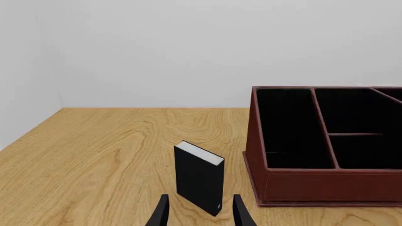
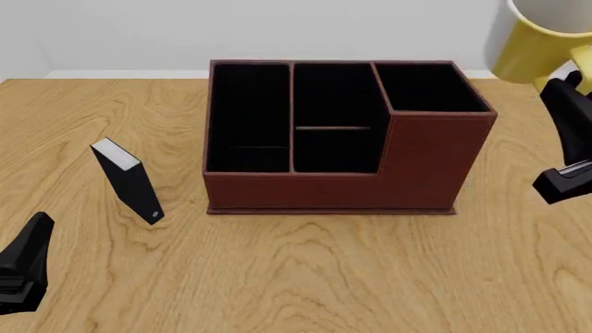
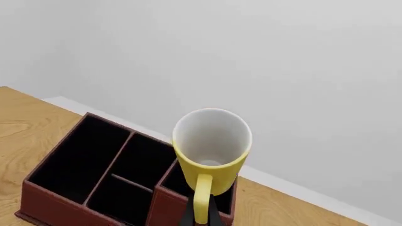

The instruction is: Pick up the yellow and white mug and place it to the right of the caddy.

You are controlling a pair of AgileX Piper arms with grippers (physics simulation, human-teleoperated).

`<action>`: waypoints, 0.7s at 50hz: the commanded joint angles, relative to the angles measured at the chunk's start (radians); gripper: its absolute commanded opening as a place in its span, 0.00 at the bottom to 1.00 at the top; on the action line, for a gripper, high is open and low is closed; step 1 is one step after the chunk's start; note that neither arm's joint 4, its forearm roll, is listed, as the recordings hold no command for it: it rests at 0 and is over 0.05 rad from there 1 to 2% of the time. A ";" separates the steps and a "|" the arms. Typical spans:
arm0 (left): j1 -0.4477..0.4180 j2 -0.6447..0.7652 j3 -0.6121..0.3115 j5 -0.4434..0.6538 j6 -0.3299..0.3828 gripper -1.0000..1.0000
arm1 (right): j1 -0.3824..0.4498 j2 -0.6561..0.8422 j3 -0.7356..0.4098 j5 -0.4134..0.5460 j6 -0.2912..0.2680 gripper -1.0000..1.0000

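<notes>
Yellow outside and white within, the yellow and white mug (image 2: pixel 544 38) sits high at the upper right of the front view, lifted clear of the table (image 2: pixel 306 277) in the right gripper (image 2: pixel 566 76), above and a little past the caddy's right end. From here the caddy (image 2: pixel 342 173) fills the middle, its taller corner section on the right, and bare wood lies beyond that right wall, so I judge the coming move to be mostly a descent with a small shift rightward. The left gripper (image 2: pixel 23 267) waits low at the near left, well apart from the mug and no part of this. In the left wrist view its fingers (image 1: pixel 162 212) stand apart with nothing between them, a small black-and-white box (image 1: pixel 199 176) upright just ahead and the caddy (image 1: pixel 326 183) off to one side. In the right wrist view the mug (image 3: pixel 210 148) tilts its white mouth toward the camera, its long axis leaning rather than upright, handle (image 3: pixel 202 197) nearest the lens; the dark fingers (image 3: pixel 187 217) close on that handle, with the caddy (image 3: pixel 94 188) below and behind.
</notes>
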 commanded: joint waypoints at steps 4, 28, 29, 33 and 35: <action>0.000 0.000 0.000 0.000 0.000 1.00 | -0.077 0.020 0.001 -0.027 0.018 0.00; 0.000 0.000 0.000 0.000 0.000 1.00 | -0.183 0.045 0.021 -0.065 0.042 0.00; 0.000 0.000 0.000 0.000 0.000 1.00 | -0.186 0.048 0.024 -0.069 0.039 0.00; 0.000 0.000 0.000 0.000 0.000 1.00 | -0.210 0.057 0.019 -0.076 0.042 0.00; 0.000 0.000 0.000 0.000 0.000 1.00 | -0.217 0.058 0.014 -0.074 0.047 0.00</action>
